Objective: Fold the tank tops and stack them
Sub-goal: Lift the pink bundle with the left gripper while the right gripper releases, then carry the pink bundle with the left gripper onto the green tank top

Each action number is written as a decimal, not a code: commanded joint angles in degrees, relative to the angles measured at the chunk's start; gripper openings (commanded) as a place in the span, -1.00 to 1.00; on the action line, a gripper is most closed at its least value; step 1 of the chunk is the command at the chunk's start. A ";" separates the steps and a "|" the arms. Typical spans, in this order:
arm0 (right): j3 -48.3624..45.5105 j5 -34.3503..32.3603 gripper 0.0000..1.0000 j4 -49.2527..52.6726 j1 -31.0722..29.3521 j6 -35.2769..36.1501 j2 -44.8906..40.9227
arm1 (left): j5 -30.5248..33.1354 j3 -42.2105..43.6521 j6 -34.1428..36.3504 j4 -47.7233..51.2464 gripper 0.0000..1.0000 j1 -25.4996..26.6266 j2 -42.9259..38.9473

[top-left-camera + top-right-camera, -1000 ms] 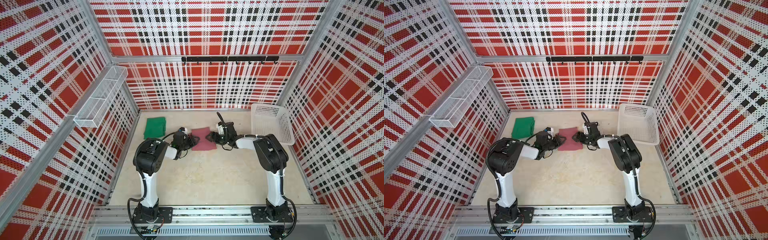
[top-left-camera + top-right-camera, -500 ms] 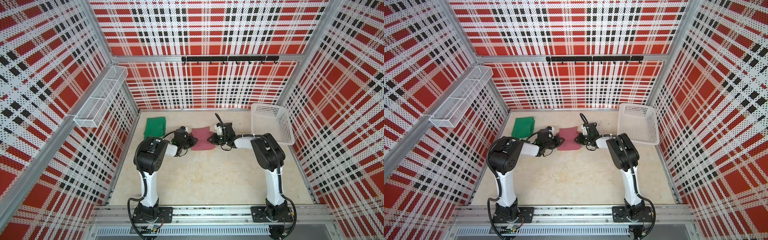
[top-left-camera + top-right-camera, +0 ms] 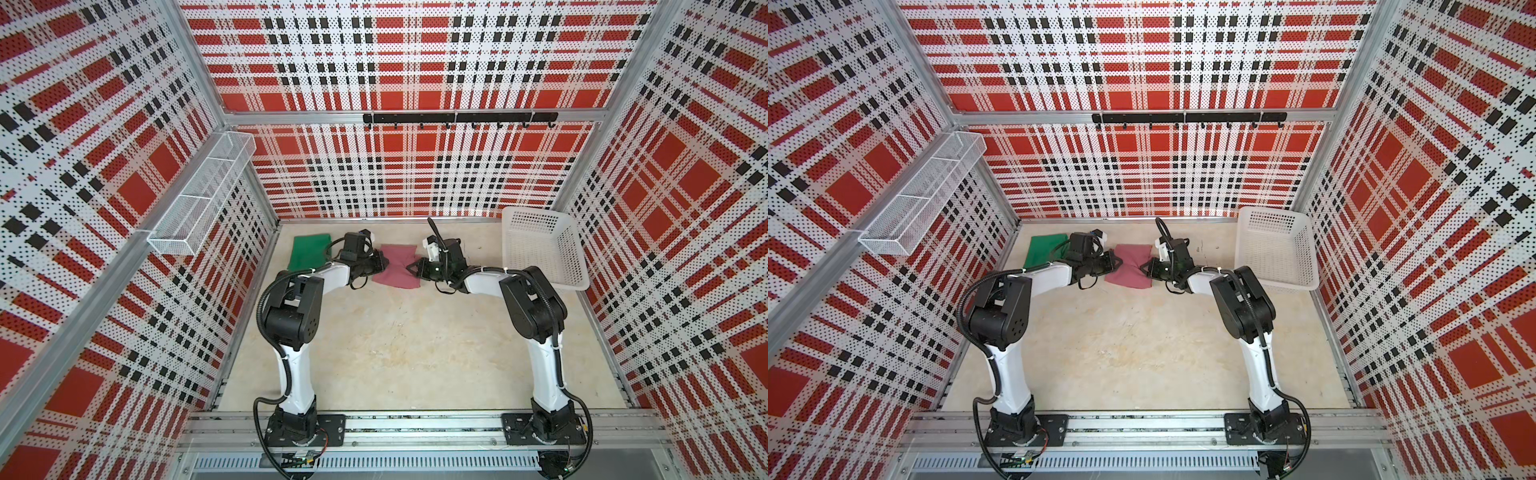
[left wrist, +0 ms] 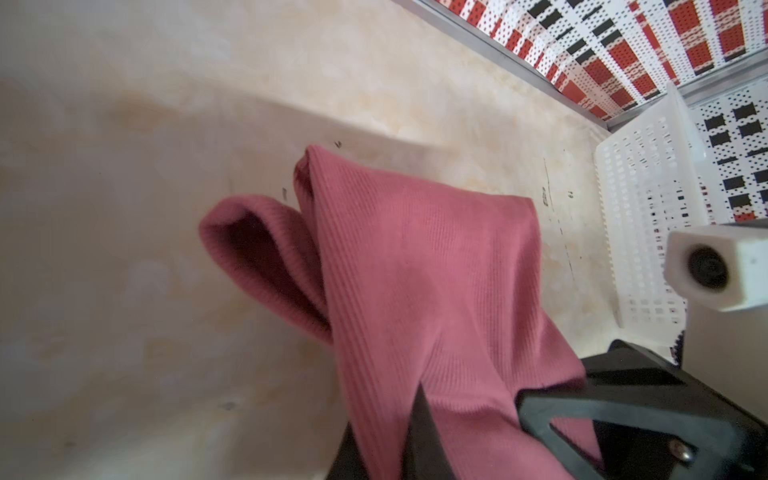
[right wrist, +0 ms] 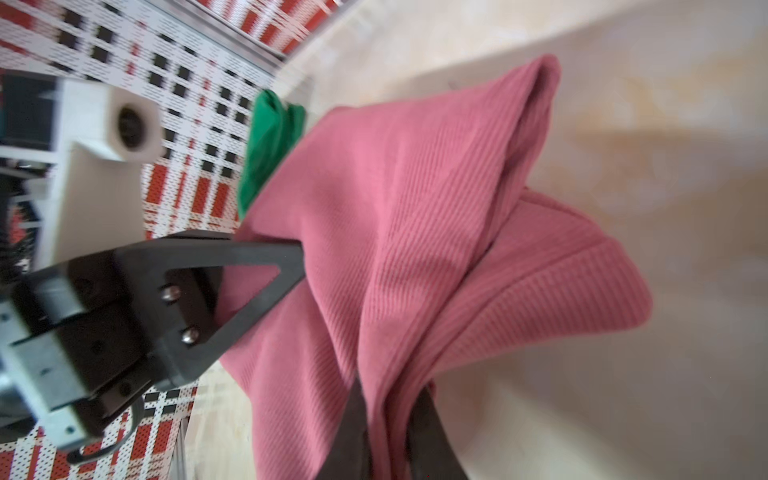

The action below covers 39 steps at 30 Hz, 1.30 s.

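Both claws were clamped on the pink tank top (image 3: 397, 272), left gripper (image 3: 384, 262) and right gripper (image 3: 412, 266) at opposite edges, near the folded green tank top (image 3: 309, 251). Risk: uneven lifting could slip a layer, undoing the fold.

green top (image 3: 309, 251) partly behind left arm (image 3: 332, 274), pink top (image 4: 436, 291) cropped

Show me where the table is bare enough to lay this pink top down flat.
Widest bare table: the near half, between left arm, right arm and front rail. A small patch lies between the right gripper and the basket. Crowded: the far row, with green tank top, left gripper and pink tank top close together.
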<state>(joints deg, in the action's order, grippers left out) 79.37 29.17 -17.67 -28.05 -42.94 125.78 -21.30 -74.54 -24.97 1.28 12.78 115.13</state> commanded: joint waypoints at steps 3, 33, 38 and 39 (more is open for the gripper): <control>5.06 2.33 -1.00 -13.79 -3.24 -4.75 7.78 | 5.51 -6.05 9.28 12.14 -1.00 -4.09 -2.55; -13.54 2.86 0.64 -8.04 0.37 6.35 -7.04 | 13.39 -34.90 24.36 35.75 -1.00 -10.32 2.50; -13.72 3.35 0.63 -7.65 0.44 6.76 -7.11 | 13.60 -40.22 26.33 38.88 -1.00 -12.91 3.04; -13.80 3.38 0.63 -7.48 0.44 6.88 -7.21 | 13.32 -40.39 26.67 38.89 -1.00 -13.71 2.83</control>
<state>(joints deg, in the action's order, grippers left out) 66.04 31.75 -25.50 -27.53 -37.39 120.84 -8.29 -112.60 -0.60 37.78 1.34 117.93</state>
